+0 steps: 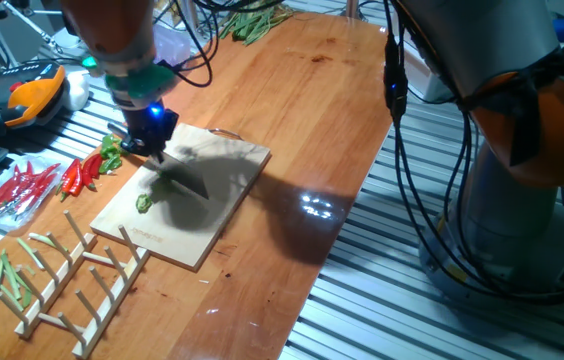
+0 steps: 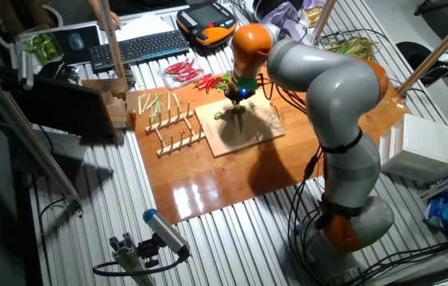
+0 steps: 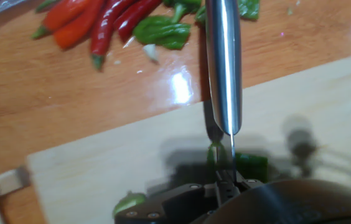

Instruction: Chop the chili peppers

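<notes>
My gripper is shut on a knife and holds it over the wooden cutting board. A small green chili pepper piece lies on the board just left of the blade. In the hand view the handle points away from the gripper. Green chunks lie beside the blade's base and at the lower left on the board. In the other fixed view the gripper stands over the board, with the pepper next to the knife.
Red chilies and green peppers lie off the board's left edge; they also show in the hand view. A wooden rack with pale stalk strips stands at the front left. A bag of red chilies lies beyond.
</notes>
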